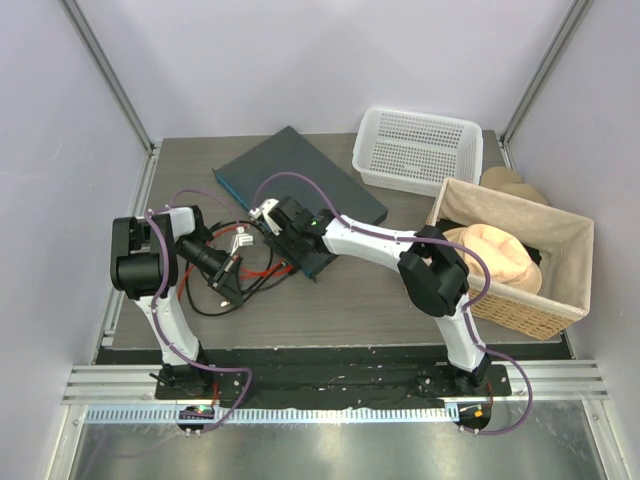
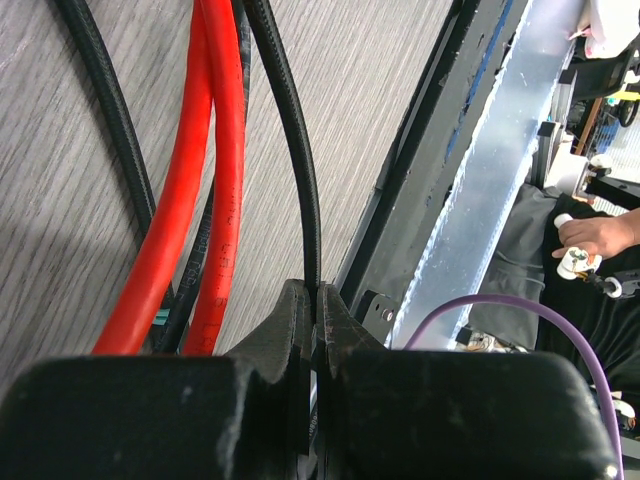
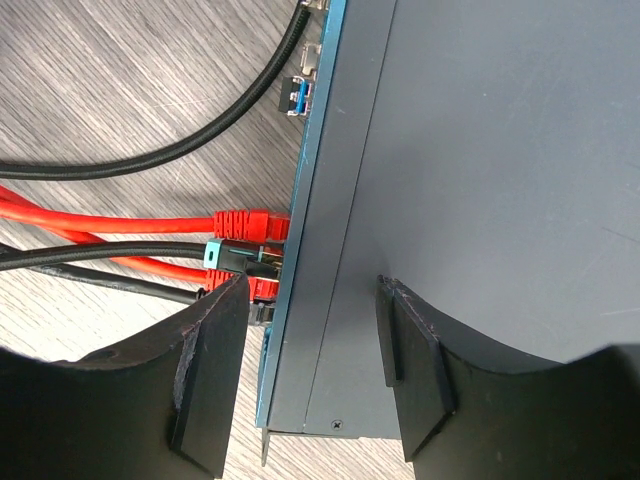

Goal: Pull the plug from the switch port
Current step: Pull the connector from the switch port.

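Observation:
The switch [image 1: 300, 185] is a flat dark slate-grey box lying diagonally at the back middle of the table. Its bluish front edge [image 3: 300, 250] holds several plugs: a red plug [image 3: 248, 224], a teal plug [image 3: 224, 255], a second red one just below, and a blue plug [image 3: 298, 98] farther along. My right gripper [image 3: 310, 370] is open, one finger on each side of the front edge near the switch's corner, the left fingertip [image 3: 212, 370] right beside the plugs. My left gripper [image 2: 316, 300] is shut on a thin black cable [image 2: 295, 150] low over the table. Red cables [image 2: 215, 180] run beside it.
A white perforated basket [image 1: 418, 150] stands at the back right. A wicker basket [image 1: 520, 300] with beige cloth sits at the right. Loose black and red cables [image 1: 255, 280] lie between the two grippers. The table's front rail [image 2: 470, 190] lies close to the left gripper.

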